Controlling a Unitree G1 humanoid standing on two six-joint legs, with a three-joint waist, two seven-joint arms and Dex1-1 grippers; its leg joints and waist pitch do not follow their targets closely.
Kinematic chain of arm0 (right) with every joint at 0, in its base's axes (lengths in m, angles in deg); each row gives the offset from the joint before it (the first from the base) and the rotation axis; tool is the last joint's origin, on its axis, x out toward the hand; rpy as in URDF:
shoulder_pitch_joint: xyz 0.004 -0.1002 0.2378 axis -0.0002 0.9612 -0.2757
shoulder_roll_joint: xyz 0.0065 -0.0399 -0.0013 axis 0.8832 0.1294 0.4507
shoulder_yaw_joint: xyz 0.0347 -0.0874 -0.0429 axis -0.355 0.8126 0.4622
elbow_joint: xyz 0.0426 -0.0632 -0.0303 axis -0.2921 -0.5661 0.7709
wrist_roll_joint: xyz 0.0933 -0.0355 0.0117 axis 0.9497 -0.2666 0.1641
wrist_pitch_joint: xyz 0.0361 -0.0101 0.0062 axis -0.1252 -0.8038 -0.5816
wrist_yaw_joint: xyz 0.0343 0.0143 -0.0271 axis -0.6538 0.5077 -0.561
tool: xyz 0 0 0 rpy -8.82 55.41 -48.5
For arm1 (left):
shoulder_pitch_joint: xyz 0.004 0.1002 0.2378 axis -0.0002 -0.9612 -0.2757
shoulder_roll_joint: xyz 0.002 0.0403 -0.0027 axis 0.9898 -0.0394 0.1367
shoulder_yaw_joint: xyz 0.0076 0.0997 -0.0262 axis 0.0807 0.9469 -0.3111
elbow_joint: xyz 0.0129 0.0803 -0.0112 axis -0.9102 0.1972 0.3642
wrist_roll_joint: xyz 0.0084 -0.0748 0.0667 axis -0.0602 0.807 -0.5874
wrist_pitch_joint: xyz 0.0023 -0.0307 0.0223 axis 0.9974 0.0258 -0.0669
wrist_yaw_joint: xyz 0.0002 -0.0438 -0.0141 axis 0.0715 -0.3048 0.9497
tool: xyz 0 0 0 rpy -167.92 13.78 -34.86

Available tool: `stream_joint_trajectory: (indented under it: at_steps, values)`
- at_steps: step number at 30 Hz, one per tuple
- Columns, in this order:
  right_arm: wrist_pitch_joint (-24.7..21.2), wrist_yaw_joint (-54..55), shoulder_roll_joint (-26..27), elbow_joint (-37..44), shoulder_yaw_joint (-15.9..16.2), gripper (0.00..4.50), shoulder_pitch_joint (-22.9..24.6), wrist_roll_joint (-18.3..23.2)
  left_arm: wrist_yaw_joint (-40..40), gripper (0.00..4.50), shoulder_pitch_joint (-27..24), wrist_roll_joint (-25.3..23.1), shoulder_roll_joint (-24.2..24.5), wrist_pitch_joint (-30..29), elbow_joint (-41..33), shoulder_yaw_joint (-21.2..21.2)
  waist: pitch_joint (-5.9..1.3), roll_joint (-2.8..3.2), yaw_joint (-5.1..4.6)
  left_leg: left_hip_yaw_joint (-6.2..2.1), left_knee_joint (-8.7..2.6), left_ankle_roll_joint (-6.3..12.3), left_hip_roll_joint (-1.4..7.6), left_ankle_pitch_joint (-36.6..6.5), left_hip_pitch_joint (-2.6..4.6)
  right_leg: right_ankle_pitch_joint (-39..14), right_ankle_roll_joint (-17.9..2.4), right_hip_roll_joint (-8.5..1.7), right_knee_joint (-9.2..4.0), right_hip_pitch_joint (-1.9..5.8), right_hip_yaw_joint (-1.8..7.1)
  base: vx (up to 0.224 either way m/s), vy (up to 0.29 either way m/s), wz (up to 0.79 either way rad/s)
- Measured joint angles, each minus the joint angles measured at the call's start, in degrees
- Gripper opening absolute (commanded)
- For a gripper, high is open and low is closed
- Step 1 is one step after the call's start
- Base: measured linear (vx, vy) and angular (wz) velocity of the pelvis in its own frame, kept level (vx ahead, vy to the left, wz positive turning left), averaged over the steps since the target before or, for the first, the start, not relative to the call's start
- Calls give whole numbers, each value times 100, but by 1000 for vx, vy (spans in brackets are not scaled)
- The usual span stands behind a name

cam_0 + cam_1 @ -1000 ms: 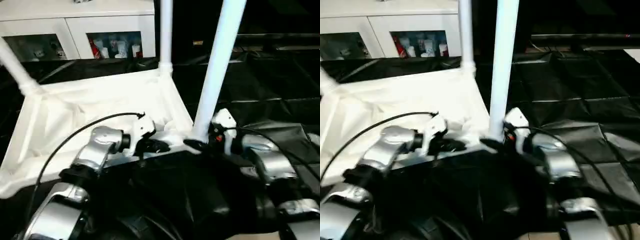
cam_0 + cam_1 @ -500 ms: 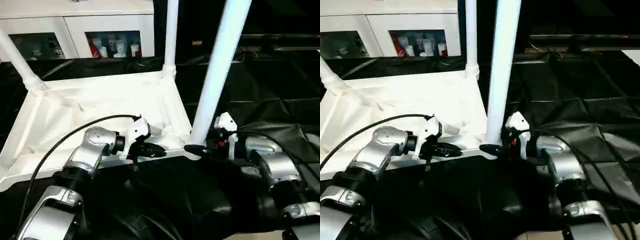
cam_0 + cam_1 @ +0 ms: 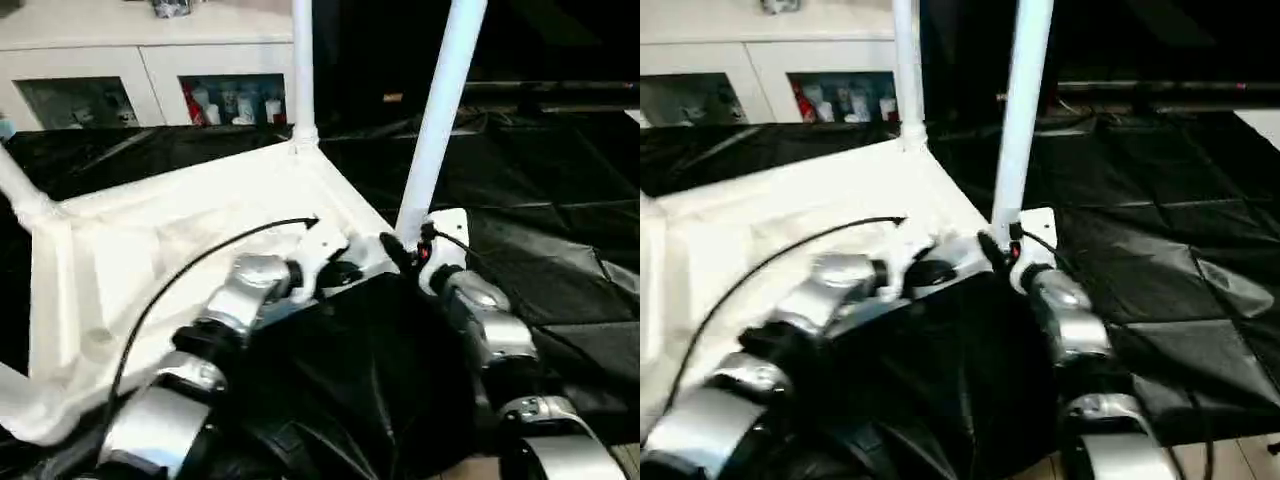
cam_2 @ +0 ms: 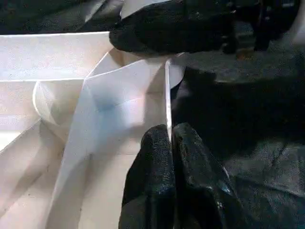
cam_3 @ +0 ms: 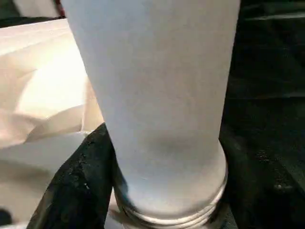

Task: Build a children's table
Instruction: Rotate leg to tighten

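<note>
The children's table [image 3: 180, 240] lay upside down across the left and centre of the head view, legs pointing up, on black sheeting [image 3: 560, 270] (a white cabinet [image 3: 150, 70] stood along the top edge). The left gripper [image 4: 170, 157] pinched the tabletop's thin rim at the near corner, fingers pressed together. The right gripper [image 3: 400, 255], at centre frame, had its fingers around the base of the near leg [image 5: 157, 95].

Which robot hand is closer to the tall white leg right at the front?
The right gripper: its fingers sit on either side of the near leg's base. The left gripper is beside it, pinching the tabletop's rim.
</note>
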Motion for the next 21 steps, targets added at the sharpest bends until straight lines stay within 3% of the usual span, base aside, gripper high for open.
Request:
stream_joint_trajectory:
  at_steps: [1,2,8,11,13,17,21]
  values:
    - [75,27,20,-6,0,273,1,-10,2,0,8,0,-1,19,23,-5,-1,2,0,0,-2,0,-1,0,0,0,0,0,-3,0,1,0,0,0]
    - [120,27,22,-20,0,328,6,-10,10,0,10,0,-1,38,32,-5,-2,4,0,0,-2,0,-1,0,-2,0,0,0,-5,0,1,0,0,0]
    - [231,-466,-23,-4,10,386,34,22,333,0,-5,22,148,160,18,-42,1,-1,-11,0,-25,0,-1,0,-6,1,1,1,-6,-11,-3,0,0,0]
    - [206,-1021,-163,70,50,386,62,76,546,0,-46,86,258,175,-41,-44,3,-2,-18,0,-41,0,2,1,-8,5,0,3,2,-24,-7,0,0,0]
    - [175,-1613,-462,193,292,386,131,71,846,0,-136,183,431,198,-182,-43,4,-3,-12,0,-42,-1,6,1,-17,21,-25,4,24,-41,-9,0,0,0]
    - [157,-2998,-1091,476,711,386,227,72,1771,0,-295,355,825,295,-439,-25,4,1,64,0,-44,3,34,6,-63,15,-16,21,36,-95,-29,0,0,0]
    - [72,-3904,-1443,603,848,386,227,118,2421,0,-414,461,1088,341,-677,80,3,5,130,0,-18,25,41,19,-108,13,-14,23,35,-121,-32,0,0,0]
